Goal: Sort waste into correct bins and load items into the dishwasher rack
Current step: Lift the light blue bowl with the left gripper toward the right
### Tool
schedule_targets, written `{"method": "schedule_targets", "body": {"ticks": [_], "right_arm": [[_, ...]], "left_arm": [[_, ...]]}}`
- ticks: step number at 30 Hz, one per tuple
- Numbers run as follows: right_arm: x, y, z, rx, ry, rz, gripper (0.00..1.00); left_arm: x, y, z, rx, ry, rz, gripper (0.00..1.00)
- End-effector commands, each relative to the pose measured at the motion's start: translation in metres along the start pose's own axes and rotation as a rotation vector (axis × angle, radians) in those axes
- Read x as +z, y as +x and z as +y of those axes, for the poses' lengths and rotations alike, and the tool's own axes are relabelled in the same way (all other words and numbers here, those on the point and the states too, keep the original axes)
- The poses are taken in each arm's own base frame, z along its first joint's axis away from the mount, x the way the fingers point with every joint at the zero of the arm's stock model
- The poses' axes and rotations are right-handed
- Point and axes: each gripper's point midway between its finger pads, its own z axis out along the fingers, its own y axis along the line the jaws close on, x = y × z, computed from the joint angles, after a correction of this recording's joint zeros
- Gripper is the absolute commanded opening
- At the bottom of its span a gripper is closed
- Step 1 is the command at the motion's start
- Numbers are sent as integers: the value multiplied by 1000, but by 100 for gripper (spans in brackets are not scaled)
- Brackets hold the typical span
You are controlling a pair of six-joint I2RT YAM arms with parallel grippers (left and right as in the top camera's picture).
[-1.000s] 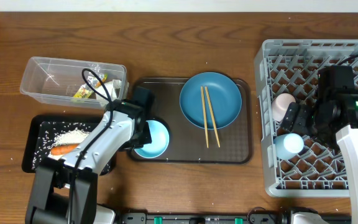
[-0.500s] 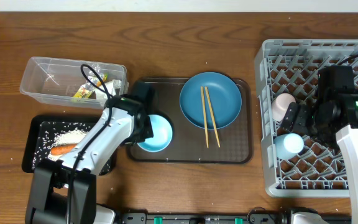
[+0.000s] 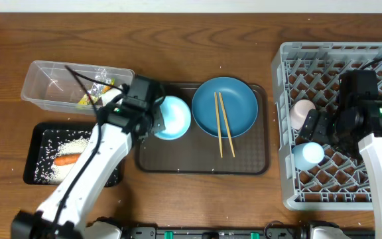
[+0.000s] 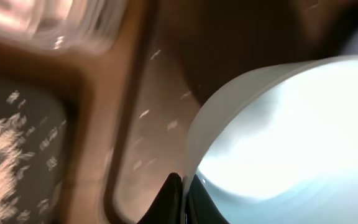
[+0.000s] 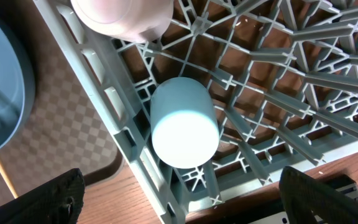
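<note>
- On the far left of the tabletop, the clear tub holds a yellow-green wrapper. The black tray below it holds white rice and an orange carrot.
- Next, the left hand is clenched on the rim of the light blue bowl. The bowl looks tipped. It is over the top left corner of the brown serving tray, just beside the blue plate.
- The bowl looks smooth, pale and empty inside. The thin rim could slip in that pinch.
- I think this step is taking the bowl to the rack. The next move must carry it past the plate without bumping it.
- Two wooden chopsticks lie across the plate.
- On the right, the grey dishwasher rack has a pink cup and a light blue cup in it, near its left edge.
- The right hand hangs over those cups, spread wide and holding nothing.
</note>
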Motion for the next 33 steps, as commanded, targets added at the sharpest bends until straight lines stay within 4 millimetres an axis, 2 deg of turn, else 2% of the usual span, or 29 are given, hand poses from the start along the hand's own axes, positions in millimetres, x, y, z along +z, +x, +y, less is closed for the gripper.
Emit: {"method": "schedule_targets", "body": {"ticks": [1, 5, 7, 16, 26, 33], "right_arm": [[-5, -4, -1, 5, 3, -20, 99], [-5, -4, -1, 5, 3, -20, 99], [-5, -4, -1, 5, 3, -20, 99], [-5, -4, -1, 5, 3, -20, 99], [-5, -4, -1, 5, 3, -20, 99], [-5, -4, -1, 5, 3, -20, 99]], "left_arm": [[-25, -15, -36, 8, 201, -47, 6], [-43, -28, -63, 27, 353, -106, 6], [-48, -36, -69, 31, 385, -140, 6], [-45, -65, -89, 70, 448, -249, 6], [-36, -72, -94, 160, 445, -282, 6], [-17, -68, -93, 171, 422, -245, 6]]}}
